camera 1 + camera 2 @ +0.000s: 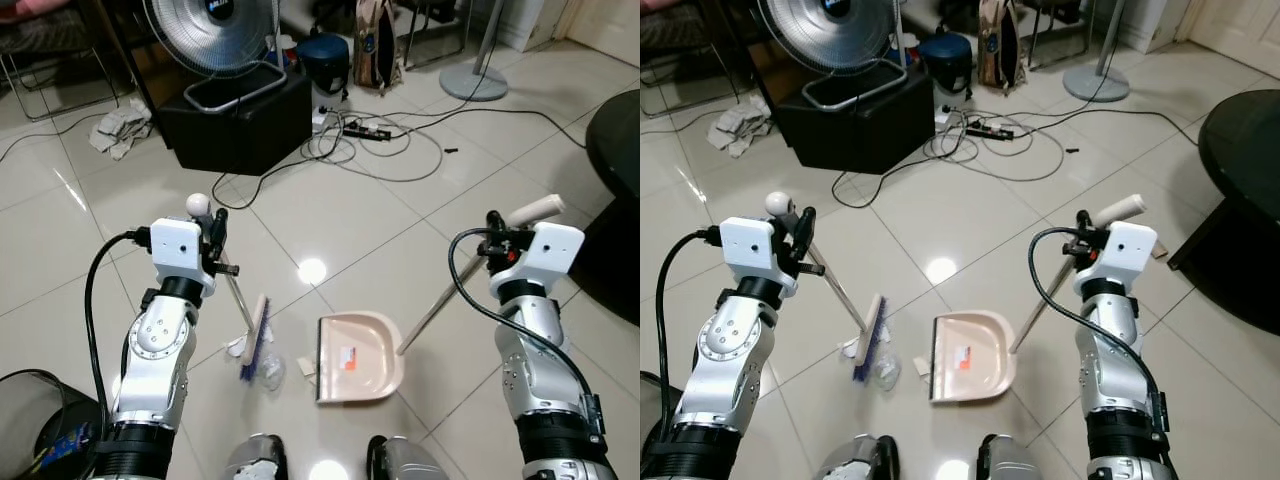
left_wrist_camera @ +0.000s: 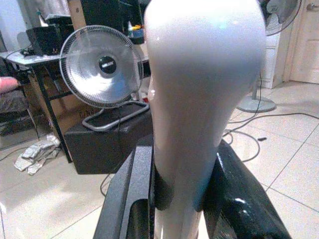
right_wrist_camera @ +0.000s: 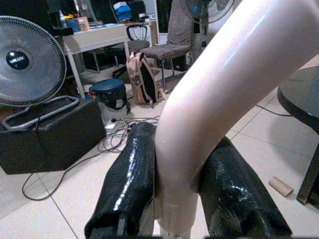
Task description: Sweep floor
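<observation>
Floor tiles (image 1: 400,200) are carrying a beige dustpan (image 1: 358,357) lying beside a broom (image 1: 255,335), with small scraps (image 1: 268,370) between them. Right gripper (image 3: 172,199) is clamping its fingers on the dustpan's long handle (image 1: 430,310), while left gripper (image 2: 177,199) is squeezing the broom's white grip (image 2: 199,99).

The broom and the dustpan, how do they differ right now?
The broom has blue bristles on a thin silver pole, held by the left gripper; the dustpan is a wide cream tray, held by the right gripper. The broom head stands on edge; the dustpan lies flat. Both touch the floor, jaws shut on their handles.
</observation>
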Robot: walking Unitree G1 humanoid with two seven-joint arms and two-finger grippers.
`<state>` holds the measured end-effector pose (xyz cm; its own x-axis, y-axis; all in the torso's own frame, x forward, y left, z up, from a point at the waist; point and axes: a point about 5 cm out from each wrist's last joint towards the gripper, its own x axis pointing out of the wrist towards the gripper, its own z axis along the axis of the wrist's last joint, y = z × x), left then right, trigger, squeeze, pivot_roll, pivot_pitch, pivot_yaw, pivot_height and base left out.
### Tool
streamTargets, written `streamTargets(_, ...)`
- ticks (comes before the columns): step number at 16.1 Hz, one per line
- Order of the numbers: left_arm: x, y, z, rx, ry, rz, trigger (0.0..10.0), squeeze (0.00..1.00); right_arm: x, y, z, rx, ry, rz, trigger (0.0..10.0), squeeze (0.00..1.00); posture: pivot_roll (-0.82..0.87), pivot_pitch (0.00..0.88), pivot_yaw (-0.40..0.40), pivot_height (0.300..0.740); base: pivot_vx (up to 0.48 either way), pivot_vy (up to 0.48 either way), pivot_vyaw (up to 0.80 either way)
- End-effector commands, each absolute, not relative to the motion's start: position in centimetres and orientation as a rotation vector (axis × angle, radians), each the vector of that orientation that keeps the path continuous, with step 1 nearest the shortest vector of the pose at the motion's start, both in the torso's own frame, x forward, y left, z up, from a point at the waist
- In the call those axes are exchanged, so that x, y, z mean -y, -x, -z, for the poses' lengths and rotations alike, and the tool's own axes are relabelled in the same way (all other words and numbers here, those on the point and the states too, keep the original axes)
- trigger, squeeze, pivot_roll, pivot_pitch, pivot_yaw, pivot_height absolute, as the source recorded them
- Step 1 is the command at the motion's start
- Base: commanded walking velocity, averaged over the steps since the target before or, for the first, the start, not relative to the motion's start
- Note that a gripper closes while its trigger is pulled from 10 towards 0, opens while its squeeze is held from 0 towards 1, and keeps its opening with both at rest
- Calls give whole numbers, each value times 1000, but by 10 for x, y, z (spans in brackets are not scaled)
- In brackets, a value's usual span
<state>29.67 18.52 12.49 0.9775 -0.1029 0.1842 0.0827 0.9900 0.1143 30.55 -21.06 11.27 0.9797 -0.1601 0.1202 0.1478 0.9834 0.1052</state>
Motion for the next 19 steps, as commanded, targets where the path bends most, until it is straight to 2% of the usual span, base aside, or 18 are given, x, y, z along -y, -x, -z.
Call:
streamTargets(1,-184,-297,-131,219,-119,98,10000,0,216,-304,-118,153,-91,172,10000,0,-26,157,36,740,0,-292,0)
streamTargets(8,-184,-298,-131,217,-126,100,10000,0,214,-305,-116,139,-89,162,10000,0,-24,164,38,740,0,-277,0)
streamTargets(10,-185,-300,-129,182,-84,90,10000,0,214,-305,-115,137,-89,164,10000,0,-24,165,40,740,0,0,0)
streamTargets(13,-187,-302,-130,180,-59,79,10000,0,213,-305,-115,137,-90,165,10000,0,-24,166,41,740,0,480,0)
streamTargets(19,-187,-306,-132,211,-97,65,10000,0,224,-305,-119,167,-52,214,10000,0,-29,168,38,740,0,0,0)
